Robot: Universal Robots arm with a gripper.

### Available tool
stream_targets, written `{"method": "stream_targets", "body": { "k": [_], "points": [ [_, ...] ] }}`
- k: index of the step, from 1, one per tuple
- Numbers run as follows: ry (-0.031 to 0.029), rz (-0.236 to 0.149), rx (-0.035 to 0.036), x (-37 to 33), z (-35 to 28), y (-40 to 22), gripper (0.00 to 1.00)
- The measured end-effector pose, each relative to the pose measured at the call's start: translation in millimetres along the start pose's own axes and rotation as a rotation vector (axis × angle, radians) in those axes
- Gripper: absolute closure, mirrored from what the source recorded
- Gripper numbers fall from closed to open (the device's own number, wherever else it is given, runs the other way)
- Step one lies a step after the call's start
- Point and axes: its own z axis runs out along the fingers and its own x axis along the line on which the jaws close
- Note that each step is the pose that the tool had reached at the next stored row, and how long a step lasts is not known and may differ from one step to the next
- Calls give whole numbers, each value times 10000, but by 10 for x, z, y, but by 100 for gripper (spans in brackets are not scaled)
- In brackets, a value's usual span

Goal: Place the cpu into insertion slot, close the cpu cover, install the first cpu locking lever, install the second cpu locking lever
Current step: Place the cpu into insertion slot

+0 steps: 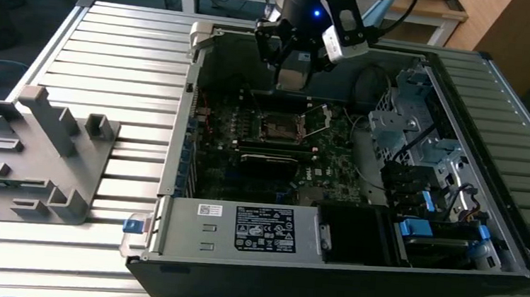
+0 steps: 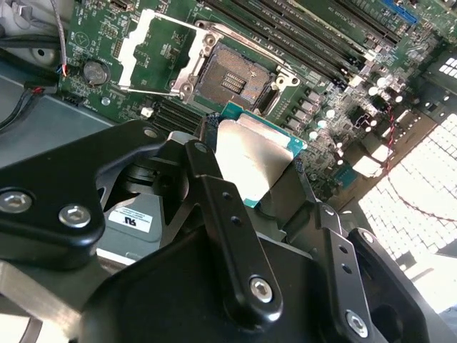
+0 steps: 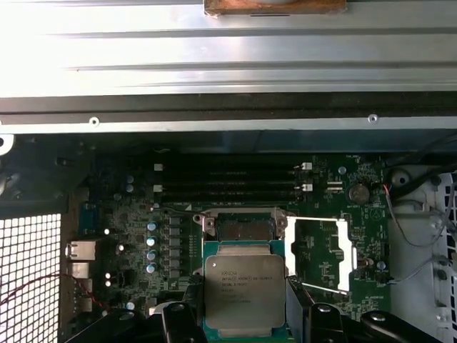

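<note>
The black two-fingered claw (image 2: 257, 171) pinches the small square cpu with a dull grey metal top (image 2: 253, 153) by two opposite sides. It holds the cpu in the air over the green motherboard (image 2: 96, 25), near the square, dark-centred insertion slot (image 2: 232, 75). The thin silvery cpu cover frame (image 2: 130, 48) lies swung open just beside the slot, which is bare.

The counter (image 1: 121, 52) is a grey ribbed metal top with long slats. Two things sit straight on it: a big open black-and-silver desktop computer case (image 1: 311, 283), and a blocky grey plastic fixture with upright posts (image 1: 37, 159) off to the exterior view's left, apart from the case.
</note>
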Motion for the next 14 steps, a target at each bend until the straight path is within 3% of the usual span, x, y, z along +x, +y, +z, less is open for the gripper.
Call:
{"method": "stream_targets", "body": {
  "k": [3,5,14],
  "points": [
    [-1,0,9,0,6,-1,46],
    [-1,1,18,-1,56,-5,46],
    [-1,0,17,-1,77,-7,46]
  ]
}}
